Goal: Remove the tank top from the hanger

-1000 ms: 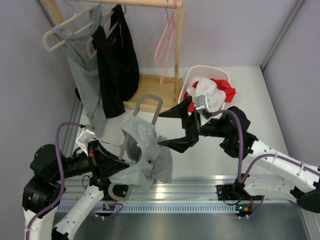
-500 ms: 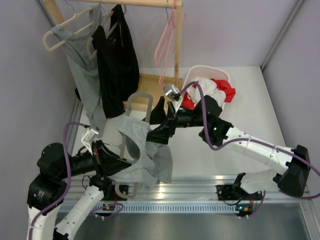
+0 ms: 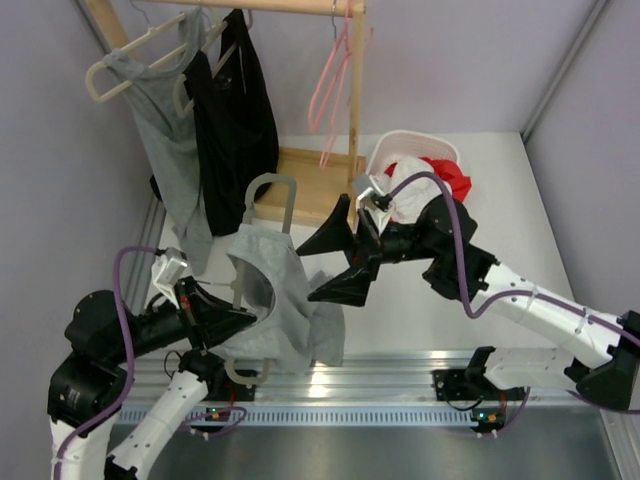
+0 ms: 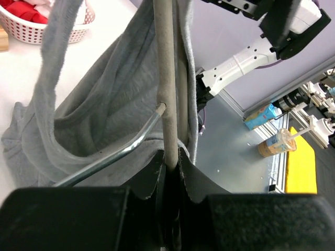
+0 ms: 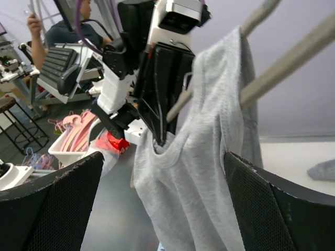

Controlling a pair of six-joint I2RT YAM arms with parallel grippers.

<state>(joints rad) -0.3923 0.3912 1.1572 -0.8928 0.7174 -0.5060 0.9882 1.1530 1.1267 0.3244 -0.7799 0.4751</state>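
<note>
Grey tank top (image 3: 275,300) draped on its hanger (image 4: 165,63) over the near left edge of the white table (image 3: 420,310)
The hanger is clamped in the left gripper (image 4: 170,162); the right gripper (image 3: 320,270) is spread wide beside the cloth, nothing held. A wooden rack (image 3: 355,110) is set at the far left corner, a white clothes basket (image 3: 420,140) by the far edge, grey walls (image 3: 460,60) around

I count 2 grey tops (image 3: 290,305) (image 3: 170,160), 1 basket (image 3: 430,135), 1 rack (image 3: 355,120). Black tops (image 3: 240,110) overlap, can't split them.
</note>
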